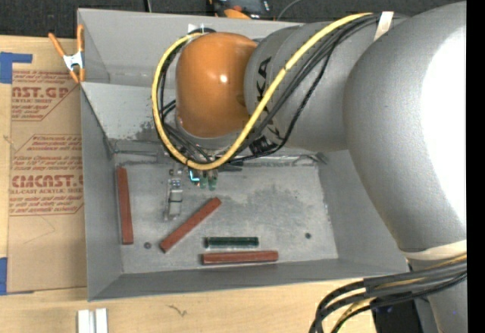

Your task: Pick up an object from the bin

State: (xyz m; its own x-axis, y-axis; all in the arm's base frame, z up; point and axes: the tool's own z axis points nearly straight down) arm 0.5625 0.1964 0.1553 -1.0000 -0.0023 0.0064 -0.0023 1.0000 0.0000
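Note:
My gripper (174, 201) hangs below the orange cover over the left middle of the bin floor. Its tip is just above the upper left side of a red-brown flat stick (189, 225) that lies diagonally. I cannot tell whether it touches that stick. A second red-brown stick (123, 205) lies lengthwise along the left wall, apart from the gripper.
Near the front wall a dark green bar (231, 242) lies level, and a third red-brown stick (239, 256) lies just in front of it. The arm and its yellow cables cover the back and right of the bin.

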